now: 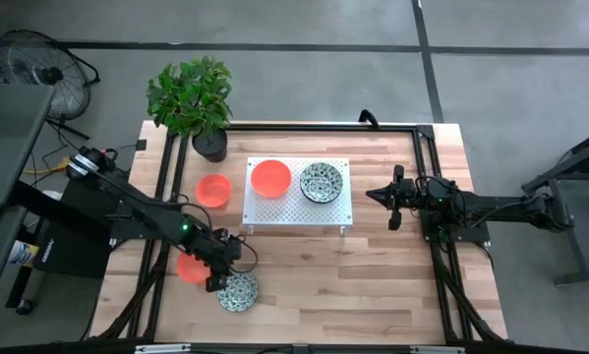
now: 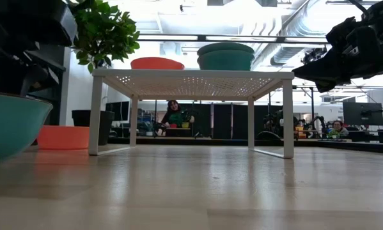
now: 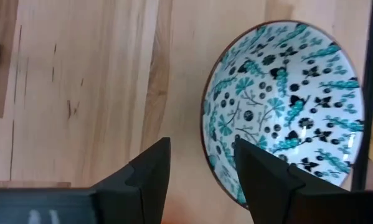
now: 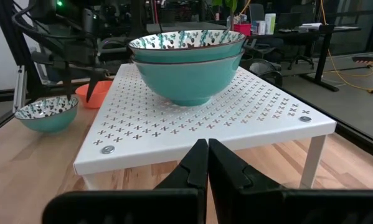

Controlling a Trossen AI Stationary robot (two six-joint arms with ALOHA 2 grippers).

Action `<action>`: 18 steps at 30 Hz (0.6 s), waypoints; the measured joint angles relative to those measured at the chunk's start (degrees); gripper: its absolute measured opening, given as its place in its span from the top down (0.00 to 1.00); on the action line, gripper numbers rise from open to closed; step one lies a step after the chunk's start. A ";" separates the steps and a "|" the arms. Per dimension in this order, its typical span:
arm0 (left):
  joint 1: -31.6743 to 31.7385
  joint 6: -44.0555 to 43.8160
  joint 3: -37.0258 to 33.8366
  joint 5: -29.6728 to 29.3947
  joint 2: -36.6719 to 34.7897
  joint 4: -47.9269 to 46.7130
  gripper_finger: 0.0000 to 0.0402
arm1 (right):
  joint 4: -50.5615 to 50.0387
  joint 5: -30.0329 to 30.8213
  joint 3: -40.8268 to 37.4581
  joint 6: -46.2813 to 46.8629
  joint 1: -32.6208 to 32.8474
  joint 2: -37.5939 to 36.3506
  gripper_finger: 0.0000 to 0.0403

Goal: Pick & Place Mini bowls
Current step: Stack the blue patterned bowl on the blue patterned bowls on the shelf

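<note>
A patterned mini bowl (image 1: 238, 292) stands on its base at the table's near left; it also shows in the left wrist view (image 3: 286, 106). My left gripper (image 1: 221, 276) is open and slants down over the bowl's rim, with one finger (image 3: 261, 177) over the inside and the other (image 3: 150, 171) outside. An orange mini bowl (image 1: 189, 265) sits on the table, partly under the left arm. Another orange bowl (image 1: 213, 191) rests by the white stand (image 1: 296, 208). The stand carries an orange bowl (image 1: 270, 178) and two stacked patterned bowls (image 4: 186, 62). My right gripper (image 1: 378, 194) waits shut, level, right of the stand.
A potted plant (image 1: 194, 98) stands at the table's far left corner. Black frame rails (image 1: 166, 197) run along the table's left and right sides. Bare wood lies between the stand and the near edge. People sit at desks in the room beyond.
</note>
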 joint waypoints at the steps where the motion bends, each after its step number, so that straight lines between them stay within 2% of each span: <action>1: 0.00 0.00 0.00 0.00 0.30 -0.08 0.56 | 0.00 0.01 0.00 0.01 0.00 0.00 1.00; 18: 0.00 0.07 0.00 1.90 3.89 0.92 0.56 | 0.00 0.02 0.00 0.01 0.00 0.00 1.00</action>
